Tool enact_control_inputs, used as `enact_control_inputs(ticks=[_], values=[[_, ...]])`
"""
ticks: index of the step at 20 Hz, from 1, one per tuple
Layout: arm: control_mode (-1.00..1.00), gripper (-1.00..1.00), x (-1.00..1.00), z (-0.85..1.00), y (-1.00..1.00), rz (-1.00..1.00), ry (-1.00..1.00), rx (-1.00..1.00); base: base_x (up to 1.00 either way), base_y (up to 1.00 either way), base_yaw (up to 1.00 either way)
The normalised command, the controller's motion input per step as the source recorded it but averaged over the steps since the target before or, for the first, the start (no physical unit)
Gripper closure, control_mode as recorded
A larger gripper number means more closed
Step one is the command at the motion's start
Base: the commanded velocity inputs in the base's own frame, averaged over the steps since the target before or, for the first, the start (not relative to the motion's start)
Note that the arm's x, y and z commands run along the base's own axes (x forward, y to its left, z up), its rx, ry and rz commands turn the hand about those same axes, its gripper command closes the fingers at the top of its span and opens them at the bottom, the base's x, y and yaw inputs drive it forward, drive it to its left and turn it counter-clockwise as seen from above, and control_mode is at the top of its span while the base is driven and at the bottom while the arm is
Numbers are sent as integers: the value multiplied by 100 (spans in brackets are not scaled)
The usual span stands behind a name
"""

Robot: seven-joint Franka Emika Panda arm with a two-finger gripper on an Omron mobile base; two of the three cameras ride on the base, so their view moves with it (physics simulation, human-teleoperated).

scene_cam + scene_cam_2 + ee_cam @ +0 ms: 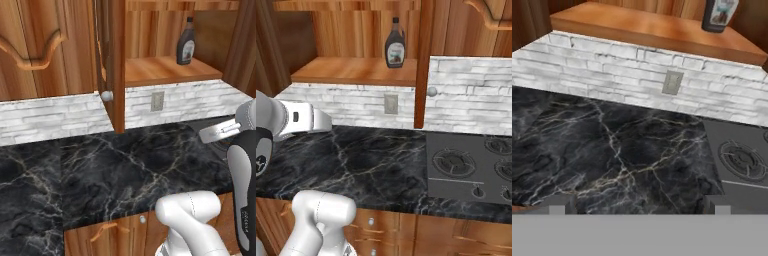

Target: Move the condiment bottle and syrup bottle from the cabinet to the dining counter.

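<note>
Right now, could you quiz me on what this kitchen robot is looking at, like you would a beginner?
1. True or false: the syrup bottle stands upright on the cabinet shelf.
2. What lies to the right of the black counter in the right base view: A) a sink, B) a stovetop, C) a fridge?
3. Fill in: the small plate on the white brick wall is a wall ____.

Key: 1 true. 2 B. 3 outlet. In the hand view the tool points at the counter with its tips apart and nothing between them.
</note>
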Motion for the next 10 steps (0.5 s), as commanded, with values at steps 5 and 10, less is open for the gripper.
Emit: enact_control_inputs(ticks=[5, 10], values=[[100, -100, 0, 0, 0, 0, 0, 0, 68, 32, 0], [100, -100, 0, 0, 0, 0, 0, 0, 28, 49, -3]])
